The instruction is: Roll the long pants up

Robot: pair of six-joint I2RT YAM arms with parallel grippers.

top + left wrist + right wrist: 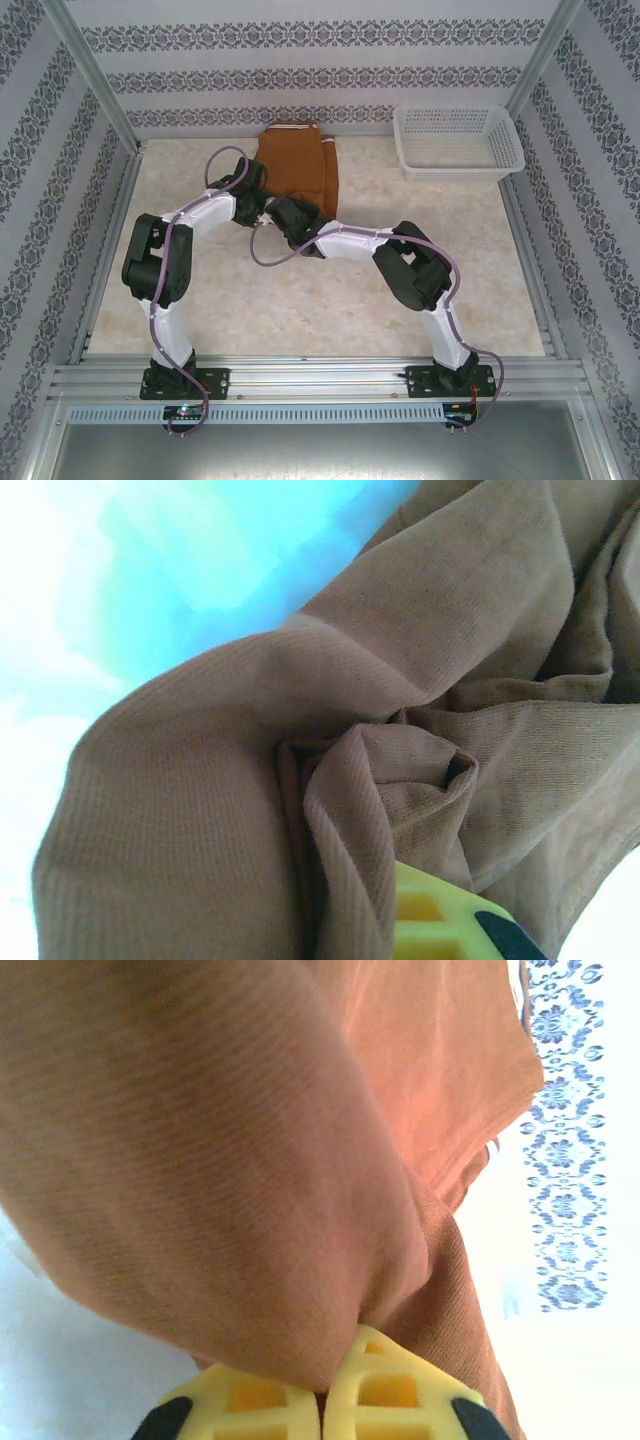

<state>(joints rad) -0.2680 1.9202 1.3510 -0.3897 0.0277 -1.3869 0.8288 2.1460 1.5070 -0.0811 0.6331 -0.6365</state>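
Marbled table [330, 310] carried the long pants [295, 165] by the far wall [320, 75], my right gripper [322, 1400] pinched shut on a fold, my left gripper [252, 208] unreadable amid bunched cloth; judged risk: a shallow pinch slipping, leaving the roll loose.

Matt cloth, smooth plastic.
The long pants [293, 165] were matt, finely ribbed cloth; the right fingers [385, 1400] smooth yellow plastic; the counter [300, 310] smooth, marble-patterned; the basket [460, 168] at 1 o'clock white plastic.

Bright even light, wrist backgrounds blown out (left bluish)
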